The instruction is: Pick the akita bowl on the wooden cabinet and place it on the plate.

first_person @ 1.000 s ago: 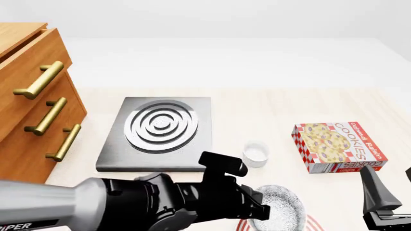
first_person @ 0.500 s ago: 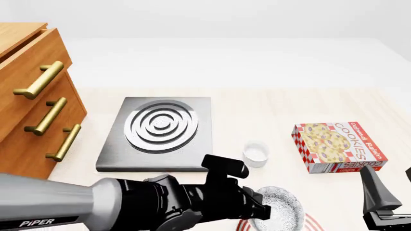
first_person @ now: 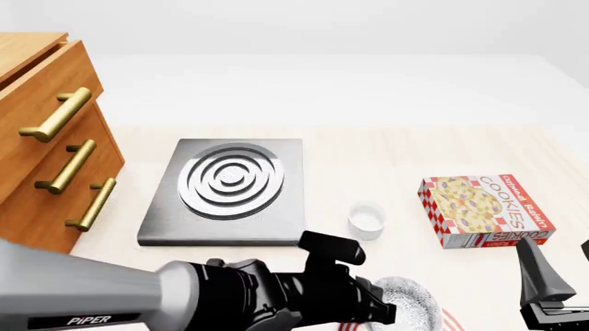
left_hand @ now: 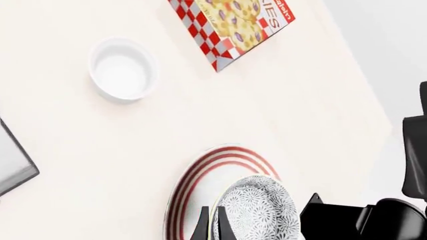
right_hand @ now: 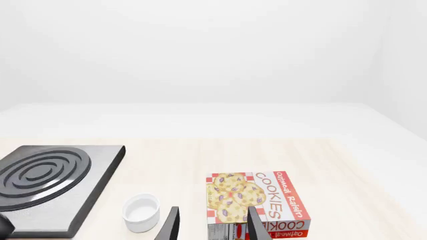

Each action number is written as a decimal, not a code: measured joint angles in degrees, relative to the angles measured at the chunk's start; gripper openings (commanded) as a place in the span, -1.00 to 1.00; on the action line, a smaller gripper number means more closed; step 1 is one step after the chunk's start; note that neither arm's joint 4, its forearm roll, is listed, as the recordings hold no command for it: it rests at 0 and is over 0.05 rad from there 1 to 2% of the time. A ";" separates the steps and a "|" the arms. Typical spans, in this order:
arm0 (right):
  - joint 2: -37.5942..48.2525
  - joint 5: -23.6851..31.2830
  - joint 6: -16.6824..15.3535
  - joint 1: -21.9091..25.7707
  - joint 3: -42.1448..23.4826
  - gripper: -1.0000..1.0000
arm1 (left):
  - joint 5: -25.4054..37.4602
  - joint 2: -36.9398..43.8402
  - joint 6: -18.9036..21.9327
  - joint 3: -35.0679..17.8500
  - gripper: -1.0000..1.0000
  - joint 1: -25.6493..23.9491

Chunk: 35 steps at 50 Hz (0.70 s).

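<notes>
The wooden cabinet (first_person: pixel 41 138) stands at the table's left. The plate (left_hand: pixel 200 190) lies near the front edge. The left gripper (left_hand: pixel 210 227) has its jaws clenched on the akita bowl (left_hand: pixel 257 210), rim-held over the plate. Advisable: lower level, centre, then release. Right gripper (right_hand: pixel 210 225) stands parted, idle.

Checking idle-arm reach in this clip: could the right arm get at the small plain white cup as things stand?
Probably yes. The right gripper is open and holds nothing, and the small plain white cup stands on bare pale table beside the red-checked cookie box. The left arm sits lower, over the red-ringed white plate.
</notes>
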 measured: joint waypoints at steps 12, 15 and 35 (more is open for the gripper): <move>0.00 0.00 0.00 0.00 0.00 1.00 | -0.62 1.50 -0.36 -0.27 -1.00 -0.47; 0.00 0.00 0.00 0.00 0.00 1.00 | -0.81 1.85 -0.46 -0.29 -1.00 -0.56; 0.00 0.00 0.00 0.00 0.00 1.00 | -1.63 3.73 -0.97 -0.70 -1.00 -0.89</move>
